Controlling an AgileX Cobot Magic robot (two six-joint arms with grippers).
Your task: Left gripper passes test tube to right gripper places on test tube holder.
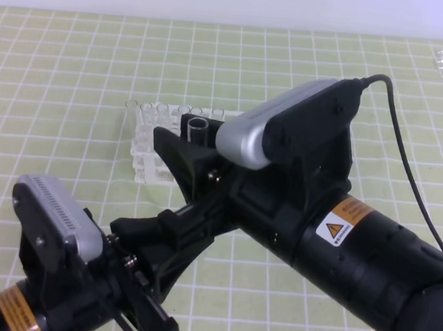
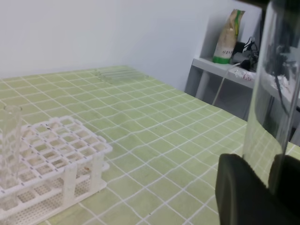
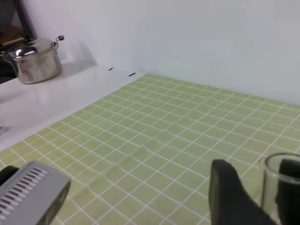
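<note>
Two grippers in the overhead shot: the left gripper (image 1: 189,144) clamps the test tube (image 1: 197,127) upright, the test tube holder (image 1: 152,146) just behind it. We can see how the left gripper (image 1: 147,278) stands. Left wrist: glass looms beside one finger (image 2: 248,192). Right wrist: rim between the fingers (image 3: 229,197). Lowering off-centre could knock the lattice.

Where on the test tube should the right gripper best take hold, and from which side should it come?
Probably just below the open rim: the test tube stands upright and the left gripper holds its lower part. The right gripper should come level from the side, jaws astride the round wall.
</note>
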